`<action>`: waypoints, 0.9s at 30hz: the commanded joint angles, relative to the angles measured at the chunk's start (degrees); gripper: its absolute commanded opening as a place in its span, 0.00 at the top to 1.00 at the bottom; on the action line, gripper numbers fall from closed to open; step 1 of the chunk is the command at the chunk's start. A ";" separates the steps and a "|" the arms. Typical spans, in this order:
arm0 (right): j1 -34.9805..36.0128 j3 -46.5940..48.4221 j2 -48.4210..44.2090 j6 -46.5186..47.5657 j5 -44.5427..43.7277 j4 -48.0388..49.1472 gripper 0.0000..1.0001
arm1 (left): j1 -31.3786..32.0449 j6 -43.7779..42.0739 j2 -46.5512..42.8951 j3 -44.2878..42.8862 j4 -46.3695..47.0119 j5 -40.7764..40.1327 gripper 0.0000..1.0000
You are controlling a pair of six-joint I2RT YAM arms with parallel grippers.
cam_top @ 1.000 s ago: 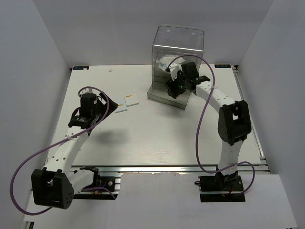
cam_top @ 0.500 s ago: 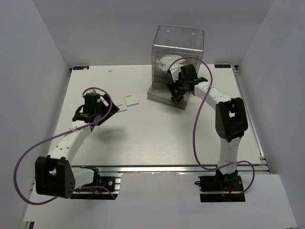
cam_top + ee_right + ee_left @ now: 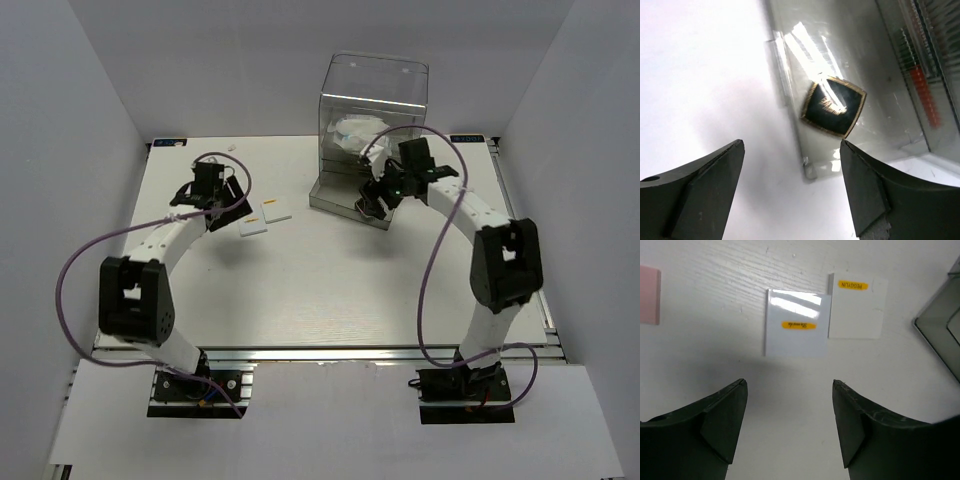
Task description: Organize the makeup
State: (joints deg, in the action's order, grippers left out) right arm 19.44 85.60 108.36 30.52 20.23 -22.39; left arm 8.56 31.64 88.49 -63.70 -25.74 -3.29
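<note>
Well, the clear drawer box [image 3: 375, 100] stands just right of centre on the table [image 3: 330, 290]. My right gripper [image 3: 790, 145] hangs before it, jaws spread wide and empty, above the black compact [image 3: 834, 106] lying on the box's clear bottom tray. My left gripper [image 3: 790, 385], likewise spread and empty, hovers by two white squares [image 3: 797, 322], edges meeting. A pink square [image 3: 649, 295] shows left of them.
</note>
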 commanded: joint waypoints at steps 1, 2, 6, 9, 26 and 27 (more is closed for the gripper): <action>-1.07 -4.82 -10.70 2.88 13.25 1.73 0.18 | 1.37 -5.79 6.24 -7.02 -3.52 -4.35 0.22; -1.07 -7.44 -12.88 2.61 13.34 2.87 0.18 | 2.33 -6.32 8.26 -8.70 -4.31 -6.27 0.21; -1.69 -11.42 -15.98 0.07 13.35 4.28 0.14 | 4.18 -9.13 17.76 -16.44 -7.57 -8.14 0.11; -2.48 -13.87 -17.65 -2.22 13.61 5.95 0.12 | 4.89 -11.15 20.58 -20.49 -10.03 -8.40 0.02; -3.71 -16.87 -18.80 -5.47 14.22 8.68 0.11 | 6.91 -15.82 28.32 -21.73 -10.91 -9.54 0.02; -3.62 -16.96 -18.88 -5.65 14.22 8.68 0.11 | 6.91 -15.82 29.01 -21.99 -10.83 -9.54 0.02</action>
State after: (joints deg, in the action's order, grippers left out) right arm 16.03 68.66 90.85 25.80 33.21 -15.77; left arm 15.22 16.58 116.97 -83.83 -36.38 -11.57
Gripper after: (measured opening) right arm 0.894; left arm 0.983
